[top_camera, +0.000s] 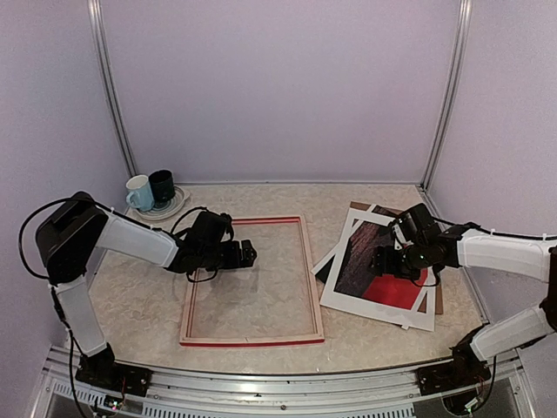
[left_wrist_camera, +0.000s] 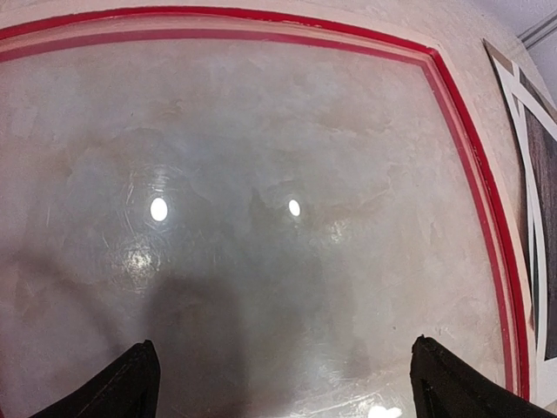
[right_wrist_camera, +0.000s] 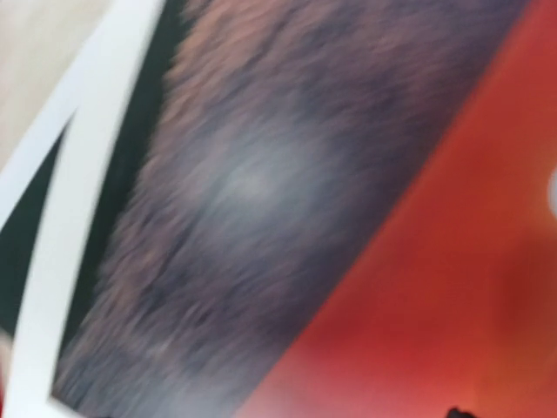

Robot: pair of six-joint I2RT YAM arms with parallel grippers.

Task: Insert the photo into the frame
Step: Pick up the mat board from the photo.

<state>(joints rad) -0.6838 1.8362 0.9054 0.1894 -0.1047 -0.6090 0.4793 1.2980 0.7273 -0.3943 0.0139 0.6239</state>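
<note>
Black left claw (left_wrist_camera: 283,347) agape and empty above frame (top_camera: 252,340); right claw (top_camera: 402,259) over photo (top_camera: 392,292), open.

This is looking like a robot lab booth: plain lilac panel walls (top_camera: 278,87) are filling the upper half, 2 silver aluminium corner posts (top_camera: 110,87) are rising at upper left and right, and a grey metal rail (top_camera: 287,387) is running along the bottom.
</note>
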